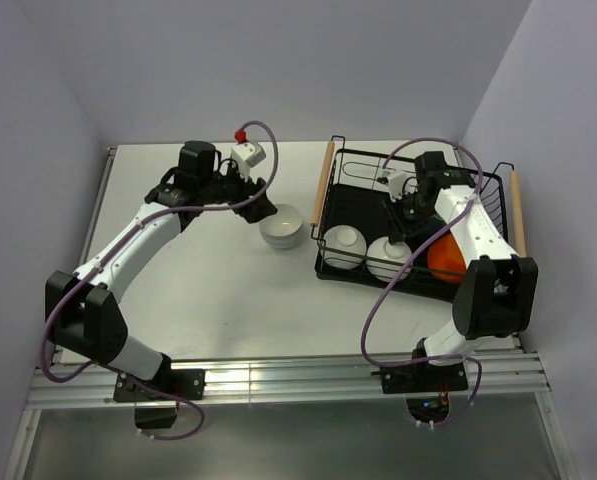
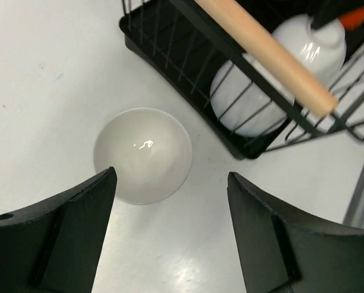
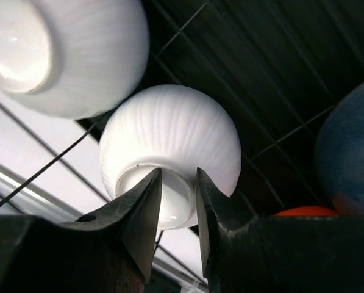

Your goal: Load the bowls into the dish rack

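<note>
- Left jaws hang wide open and empty over the table [image 2: 47,73]. A glossy white bowl [image 2: 142,155] sits upright just beyond the fingertips, a little off the midline of the gap.
- Beyond and to the right of those jaws stands the dish rack [image 2: 163,67], its wooden handle [image 2: 267,52] on the side nearest them.
- Right jaws, inside the rack, are parted only a sliver at the foot ring of a ribbed white bowl [image 3: 169,140]. Whether they pinch the ring or merely hover at it cannot be told.
- A second white bowl [image 3: 66,55] leans up and to the left of the right jaws, and a dark blue bowl [image 3: 352,146] lies off to their right. An orange bowl [image 3: 303,212] peeks in just beside the right finger.
- The likely next step is for the left jaws to drop onto the rim of the glossy white bowl.
- Risk on the table: jaws closing off-centre could shove the slick bowl along the surface instead of catching it. A low carry could clip the wooden handle.
- Risk in the rack: a careless withdrawal by the right jaws could tip the ribbed white bowl into its neighbours or snag a wire.
</note>
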You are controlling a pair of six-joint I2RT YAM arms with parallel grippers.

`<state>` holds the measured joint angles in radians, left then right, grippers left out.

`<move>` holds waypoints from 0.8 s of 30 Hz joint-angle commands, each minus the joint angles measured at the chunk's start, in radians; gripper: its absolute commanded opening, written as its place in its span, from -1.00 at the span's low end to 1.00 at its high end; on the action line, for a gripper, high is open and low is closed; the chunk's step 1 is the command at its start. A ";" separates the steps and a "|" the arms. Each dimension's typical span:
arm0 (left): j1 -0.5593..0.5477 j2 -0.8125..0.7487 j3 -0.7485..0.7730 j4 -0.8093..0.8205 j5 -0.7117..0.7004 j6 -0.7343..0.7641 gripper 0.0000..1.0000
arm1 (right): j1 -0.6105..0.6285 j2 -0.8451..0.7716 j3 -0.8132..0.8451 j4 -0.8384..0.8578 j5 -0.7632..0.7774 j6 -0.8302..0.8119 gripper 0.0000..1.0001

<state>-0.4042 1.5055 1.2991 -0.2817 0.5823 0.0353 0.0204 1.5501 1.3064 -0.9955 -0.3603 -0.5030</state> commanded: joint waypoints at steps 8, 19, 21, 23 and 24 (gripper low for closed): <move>0.005 0.068 0.043 -0.309 0.295 0.886 0.47 | 0.009 -0.030 0.180 -0.178 -0.109 -0.016 0.12; -0.065 0.223 0.057 -0.357 0.206 1.169 0.40 | -0.066 -0.094 0.312 -0.199 -0.177 0.034 0.70; -0.071 0.245 0.071 -0.337 0.199 1.163 0.29 | -0.080 -0.110 0.310 -0.203 -0.180 0.032 0.72; -0.073 0.280 0.092 -0.336 0.186 1.163 0.26 | -0.085 -0.119 0.307 -0.212 -0.181 0.026 0.74; -0.074 0.294 0.101 -0.336 0.180 1.163 0.25 | -0.092 -0.127 0.306 -0.213 -0.181 0.024 0.74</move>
<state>-0.4755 1.7718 1.3418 -0.6399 0.7685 1.1477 -0.0631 1.4673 1.5787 -1.1835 -0.5159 -0.4866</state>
